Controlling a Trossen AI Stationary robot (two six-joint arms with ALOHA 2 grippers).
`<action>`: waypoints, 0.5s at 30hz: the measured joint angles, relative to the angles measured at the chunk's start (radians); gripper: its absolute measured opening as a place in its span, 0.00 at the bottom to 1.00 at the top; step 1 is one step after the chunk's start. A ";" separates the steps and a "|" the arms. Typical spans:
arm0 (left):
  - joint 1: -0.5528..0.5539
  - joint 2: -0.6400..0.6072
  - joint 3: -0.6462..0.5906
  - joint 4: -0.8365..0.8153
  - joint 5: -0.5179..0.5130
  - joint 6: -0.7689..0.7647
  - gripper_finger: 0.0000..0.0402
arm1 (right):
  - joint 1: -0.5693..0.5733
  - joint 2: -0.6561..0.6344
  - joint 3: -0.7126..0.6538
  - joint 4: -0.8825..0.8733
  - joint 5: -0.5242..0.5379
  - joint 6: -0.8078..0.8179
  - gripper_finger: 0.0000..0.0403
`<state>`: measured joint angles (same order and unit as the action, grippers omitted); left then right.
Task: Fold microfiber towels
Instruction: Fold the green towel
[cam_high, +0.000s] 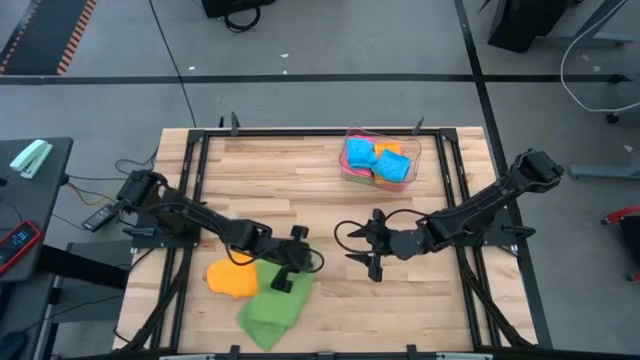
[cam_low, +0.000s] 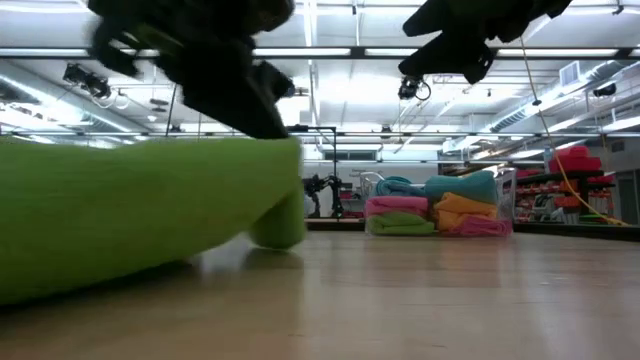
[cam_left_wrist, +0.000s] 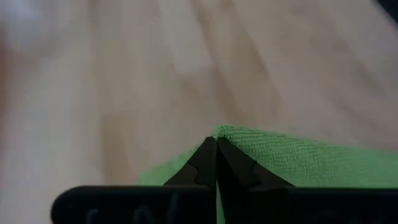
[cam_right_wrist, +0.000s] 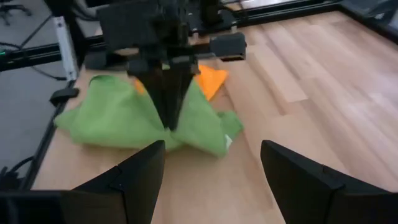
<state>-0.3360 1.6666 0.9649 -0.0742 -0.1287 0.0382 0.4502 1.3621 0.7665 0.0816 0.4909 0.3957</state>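
The left hand (cam_high: 286, 283) is clenched on an edge of the green towel (cam_high: 272, 308), its two fingers (cam_left_wrist: 208, 163) pressed together with the cloth pinched between them. The towel lies crumpled on the wooden counter (cam_high: 300, 190), spreading out below and behind this hand. An orange towel (cam_high: 231, 277) lies just beside the green one, touching it, on the side of the left arm. The right hand (cam_high: 372, 246) hovers well apart from the green towel, facing the left hand, its fingers (cam_right_wrist: 134, 180) spread wide and grasping nothing. Beyond the right hand, at the counter's far edge, a clear tray (cam_high: 378, 163) holds more folded towels, blue, orange and pink.
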 joint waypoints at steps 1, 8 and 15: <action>0.005 0.013 0.000 0.033 -0.031 0.005 0.03 | 0.003 0.000 0.000 -0.004 0.022 0.003 0.68; 0.065 0.102 0.000 0.149 -0.086 0.026 0.02 | -0.004 0.000 0.000 -0.012 0.093 0.104 0.68; 0.135 0.154 0.000 0.181 -0.084 0.003 0.02 | -0.033 0.000 0.000 -0.061 0.048 0.181 0.68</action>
<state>-0.2012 1.8202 0.9646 0.1064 -0.2127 0.0410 0.4171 1.3624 0.7667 0.0205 0.5388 0.5768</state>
